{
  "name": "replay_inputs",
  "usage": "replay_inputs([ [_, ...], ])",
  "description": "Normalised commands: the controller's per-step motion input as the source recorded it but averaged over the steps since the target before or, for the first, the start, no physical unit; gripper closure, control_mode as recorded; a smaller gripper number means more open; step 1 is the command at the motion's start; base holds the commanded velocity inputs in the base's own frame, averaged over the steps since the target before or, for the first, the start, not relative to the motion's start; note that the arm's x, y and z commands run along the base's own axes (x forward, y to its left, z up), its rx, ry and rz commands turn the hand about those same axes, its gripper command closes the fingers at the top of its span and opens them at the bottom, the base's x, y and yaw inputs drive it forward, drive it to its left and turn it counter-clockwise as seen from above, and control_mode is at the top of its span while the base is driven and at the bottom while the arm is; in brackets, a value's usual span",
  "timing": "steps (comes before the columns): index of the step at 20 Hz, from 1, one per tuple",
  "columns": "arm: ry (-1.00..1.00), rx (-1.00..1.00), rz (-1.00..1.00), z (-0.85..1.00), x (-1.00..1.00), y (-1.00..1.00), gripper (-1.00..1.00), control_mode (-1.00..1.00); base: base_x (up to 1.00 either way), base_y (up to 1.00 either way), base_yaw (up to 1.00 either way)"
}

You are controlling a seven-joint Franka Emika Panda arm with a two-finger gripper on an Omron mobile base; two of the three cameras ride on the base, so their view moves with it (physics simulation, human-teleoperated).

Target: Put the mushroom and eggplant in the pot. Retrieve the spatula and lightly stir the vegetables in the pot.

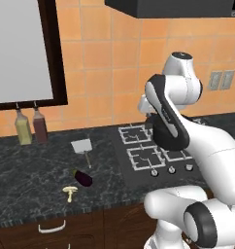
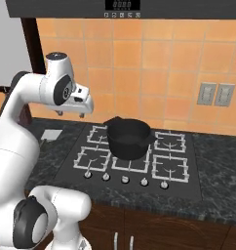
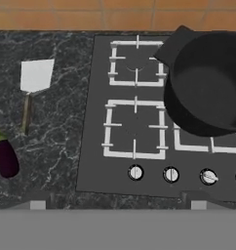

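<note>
Hovering high over the stove, the claw (image 2: 82,115) grasps nothing I can see; whether it is spread or clenched is unclear. Next: descend to the mushroom (image 1: 69,191) on the worktop (image 1: 27,170).

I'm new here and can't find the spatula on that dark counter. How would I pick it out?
Start at the stove and look left along the dark marbled counter. There the spatula lies flat, in front of two bottles standing by the wall. Its pale grey square blade and thin tan handle set it apart from the dark purple eggplant and small tan mushroom lying nearer the counter's front edge.
</note>
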Motion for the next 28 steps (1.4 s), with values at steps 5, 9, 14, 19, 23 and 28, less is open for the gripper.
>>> replay_inputs([
  [5, 0.06, 0.00, 0.09, -0.44, -0.23, 0.97, -1.00, -1.00, 0.00, 0.00, 0.00],
  [9, 0.12, -0.03, 0.13, -0.41, -0.21, 0.62, -1.00, -1.00, 0.00, 0.00, 0.00],
  [14, 0.12, -0.03, 0.24, -0.67, -0.10, 0.90, -1.00, -1.00, 0.00, 0.00, 0.00],
  [19, 0.02, -0.01, 0.26, -0.96, -0.03, 1.00, -1.00, -1.00, 0.00, 0.00, 0.00],
  [23, 0.02, 0.00, 0.12, -0.81, 0.08, 0.93, -1.00, -1.00, 0.00, 0.00, 0.00],
  [28, 0.00, 0.00, 0.04, -0.38, 0.50, 0.44, -1.00, -1.00, 0.00, 0.00, 0.00],
])
